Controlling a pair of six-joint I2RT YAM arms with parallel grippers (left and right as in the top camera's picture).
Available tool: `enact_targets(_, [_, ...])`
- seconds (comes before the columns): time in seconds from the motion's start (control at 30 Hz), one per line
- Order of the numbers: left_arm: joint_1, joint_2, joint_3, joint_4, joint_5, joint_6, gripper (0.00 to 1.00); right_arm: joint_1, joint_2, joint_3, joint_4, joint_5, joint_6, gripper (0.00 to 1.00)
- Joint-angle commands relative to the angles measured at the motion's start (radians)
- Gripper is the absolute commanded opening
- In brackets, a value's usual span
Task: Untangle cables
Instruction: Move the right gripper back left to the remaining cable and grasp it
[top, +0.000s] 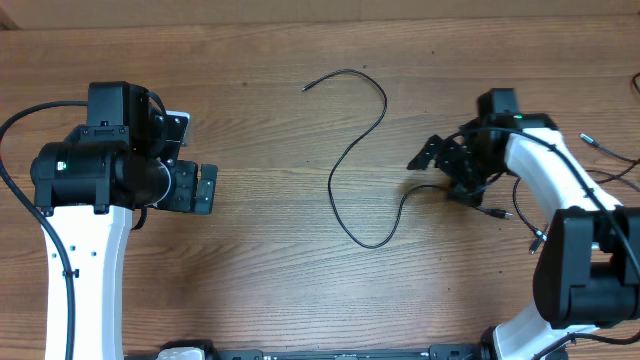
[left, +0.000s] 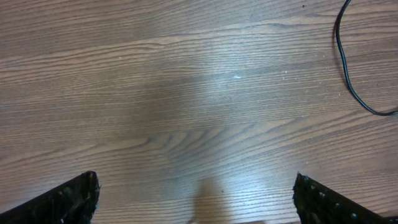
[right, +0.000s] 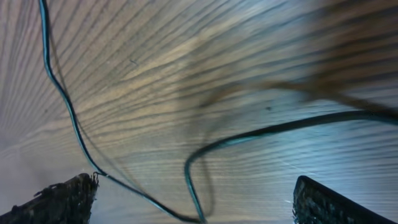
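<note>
A long thin black cable (top: 347, 158) snakes across the middle of the table, from a free end at the top centre down through a loop to my right gripper (top: 441, 176). That gripper is open and low over the wood. The cable (right: 190, 174) bends between its spread fingers (right: 62, 202) without being clamped. More thin cables (top: 612, 172) with small plug ends (top: 498, 212) lie under and beside the right arm. My left gripper (top: 205, 188) hovers open at the left, well away from the cables. In the left wrist view only a cable bend (left: 348, 81) shows at the top right, with bare wood between the left gripper (left: 196, 200) fingers.
The wooden table (top: 260, 270) fills all views. The white right arm (top: 560, 180) covers part of the cables at the right edge. The white left arm (top: 85, 250) stands at the front left.
</note>
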Motion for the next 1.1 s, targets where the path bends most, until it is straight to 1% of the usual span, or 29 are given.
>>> enact_targets(0.0, [0.006,0.004,0.005,0.0,-0.003,0.0,0.99,0.076,-0.007,-0.055,0.041,0.082,0.192,1.0])
enact_targets(0.23, [0.006,0.004,0.005,0.0,-0.003,0.0,1.0,0.189,-0.006,-0.201,0.196,0.091,0.332,1.0])
enact_targets(0.37, [0.006,0.004,0.005,0.0,-0.003,0.0,1.0,0.24,-0.006,-0.246,0.259,0.1,0.347,1.0])
enact_targets(0.57, [0.006,0.004,0.005,0.0,-0.003,0.0,0.99,0.316,-0.006,-0.27,0.27,0.163,0.356,0.83])
enact_targets(0.6, [0.006,0.004,0.005,0.0,-0.003,0.0,1.0,0.328,-0.006,-0.274,0.273,0.17,0.368,0.8])
enact_targets(0.67, [0.006,0.004,0.005,0.0,-0.003,0.0,1.0,0.348,-0.006,-0.279,0.283,0.183,0.385,0.71])
enact_targets(0.7, [0.006,0.004,0.005,0.0,-0.003,0.0,1.0,0.358,-0.006,-0.28,0.288,0.192,0.399,0.59])
enact_targets(0.73, [0.006,0.004,0.005,0.0,-0.003,0.0,1.0,0.366,-0.006,-0.28,0.295,0.196,0.404,0.43])
enact_targets(0.8, [0.006,0.004,0.005,0.0,-0.003,0.0,1.0,0.38,-0.006,-0.28,0.312,0.197,0.404,0.23])
enact_targets(0.83, [0.006,0.004,0.005,0.0,-0.003,0.0,1.0,0.386,-0.006,-0.28,0.32,0.198,0.404,0.09])
enact_targets(0.87, [0.006,0.004,0.005,0.0,-0.003,0.0,0.99,0.392,-0.006,-0.28,0.325,0.199,0.404,0.04])
enact_targets(1.0, [0.006,0.004,0.005,0.0,-0.003,0.0,1.0,0.404,-0.007,-0.275,0.361,0.188,0.418,0.04])
enact_targets(1.07, [0.006,0.004,0.005,0.0,-0.003,0.0,1.0,0.402,-0.007,-0.229,0.379,0.092,0.418,0.04])
